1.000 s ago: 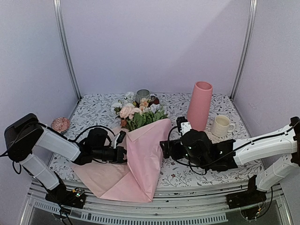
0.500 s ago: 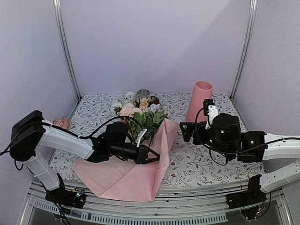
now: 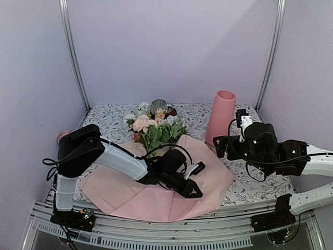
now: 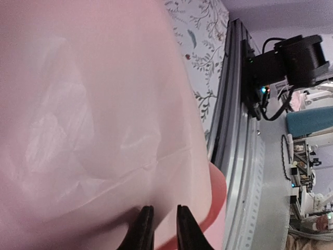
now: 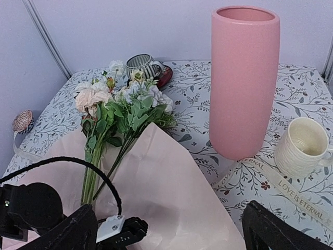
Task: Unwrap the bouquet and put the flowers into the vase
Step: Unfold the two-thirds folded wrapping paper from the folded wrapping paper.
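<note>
Left pincer (image 4: pixel 164 229): hovering narrowly parted over the spread paper (image 3: pixel 130 192).
Right pincer (image 3: pixel 220 147): gaping wide near the vase (image 3: pixel 222 117), holding nothing.
Flowers (image 3: pixel 156 127): lying across the paper's far edge.

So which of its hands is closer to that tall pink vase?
Right. The right hand is raised high near the vase; the left hand is over the pink paper, nearer the table's front edge.
</note>
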You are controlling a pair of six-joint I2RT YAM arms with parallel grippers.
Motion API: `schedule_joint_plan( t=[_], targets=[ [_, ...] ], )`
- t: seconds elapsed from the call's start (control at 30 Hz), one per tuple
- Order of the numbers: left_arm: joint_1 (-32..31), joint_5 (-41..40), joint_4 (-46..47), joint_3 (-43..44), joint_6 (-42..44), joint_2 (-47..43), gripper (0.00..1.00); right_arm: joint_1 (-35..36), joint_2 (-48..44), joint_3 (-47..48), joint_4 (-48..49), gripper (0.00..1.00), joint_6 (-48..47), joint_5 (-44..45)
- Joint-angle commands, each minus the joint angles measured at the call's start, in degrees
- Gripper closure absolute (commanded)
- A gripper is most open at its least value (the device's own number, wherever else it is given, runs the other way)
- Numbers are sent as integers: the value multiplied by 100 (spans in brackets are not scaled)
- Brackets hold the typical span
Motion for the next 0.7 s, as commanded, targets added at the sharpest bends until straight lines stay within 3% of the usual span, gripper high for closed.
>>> schedule_joint_plan(
  t=[0.0, 0.13, 0.3, 0.47, 0.67],
  targets=[
    [-166, 74, -620, 429, 128, 326, 81, -269, 10, -12, -561, 1, 272, -269],
    [-170, -9, -713, 504, 124, 351, 81, -993, -2, -308, -572, 1, 580, -1356],
    [-162, -398, -676, 219, 275, -351, 78, -1743, -436, -1180, 366, 2, 585, -2938],
    [-106, -1146, -983, -156, 448, -1580, 73, -1853, -405, -1765, 1611, 12, 561, -4126],
    [421, -2041, -1508, -948, 570, -2852, 72, -1855, 545, -1914, 3145, 21, 541, -5208]
  ],
)
